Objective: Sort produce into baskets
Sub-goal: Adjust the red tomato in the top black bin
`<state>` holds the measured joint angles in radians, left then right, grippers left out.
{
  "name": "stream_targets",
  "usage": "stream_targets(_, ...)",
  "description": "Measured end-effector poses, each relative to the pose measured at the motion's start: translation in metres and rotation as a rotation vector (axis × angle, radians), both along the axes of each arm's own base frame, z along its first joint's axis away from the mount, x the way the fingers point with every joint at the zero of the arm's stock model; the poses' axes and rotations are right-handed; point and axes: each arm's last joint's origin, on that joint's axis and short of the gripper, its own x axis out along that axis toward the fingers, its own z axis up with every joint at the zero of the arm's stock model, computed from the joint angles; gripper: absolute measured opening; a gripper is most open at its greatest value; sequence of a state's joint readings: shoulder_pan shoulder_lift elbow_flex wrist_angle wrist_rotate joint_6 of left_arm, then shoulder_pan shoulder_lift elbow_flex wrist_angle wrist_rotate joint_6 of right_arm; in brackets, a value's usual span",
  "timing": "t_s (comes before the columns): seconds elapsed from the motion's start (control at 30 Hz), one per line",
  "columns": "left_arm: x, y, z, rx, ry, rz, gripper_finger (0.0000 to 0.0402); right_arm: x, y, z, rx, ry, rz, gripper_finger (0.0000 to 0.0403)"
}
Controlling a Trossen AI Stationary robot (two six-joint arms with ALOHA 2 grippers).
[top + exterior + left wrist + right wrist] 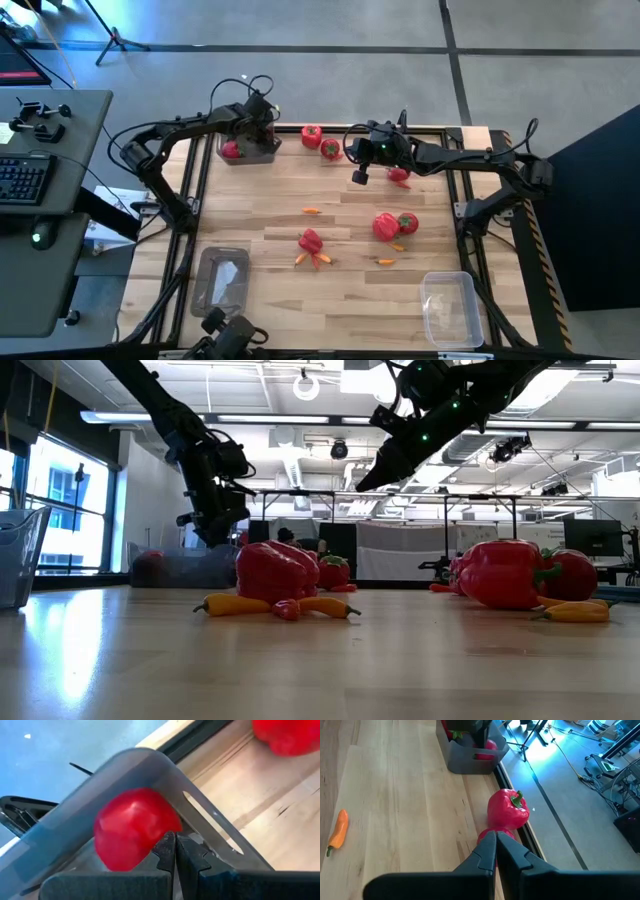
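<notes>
though the high view hides it, the left claw [175,851] shows pressed together inside the tub [200,815].

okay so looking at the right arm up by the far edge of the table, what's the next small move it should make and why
Probably open the jaws and ease down. The right gripper hovers shut above a red pepper and a red tomato at the far table edge, holding nothing. The left gripper is shut at the far-left basket, which already holds red produce.
</notes>
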<state>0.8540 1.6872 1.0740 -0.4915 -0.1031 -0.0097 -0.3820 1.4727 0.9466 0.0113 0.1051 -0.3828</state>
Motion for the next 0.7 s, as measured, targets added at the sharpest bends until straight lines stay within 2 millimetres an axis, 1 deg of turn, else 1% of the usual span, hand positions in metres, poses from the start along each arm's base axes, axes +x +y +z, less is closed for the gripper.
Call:
stream_targets(0.2, -0.005, 0.001, 0.002, 0.006, 0.022, 0.025, 0.0000, 0.000, 0.000, 0.000, 0.000, 0.000, 0.000, 0.0002)
stream_targets(0.4, -0.012, -0.002, 0.007, 0.041, 0.113, 0.048, 0.0000, 0.000, 0.000, 0.000, 0.000, 0.000, 0.000, 0.0002)
stream_targets(0.7, -0.017, -0.002, 0.008, 0.025, 0.125, 0.064, 0.0000, 0.000, 0.000, 0.000, 0.000, 0.000, 0.000, 0.0002)
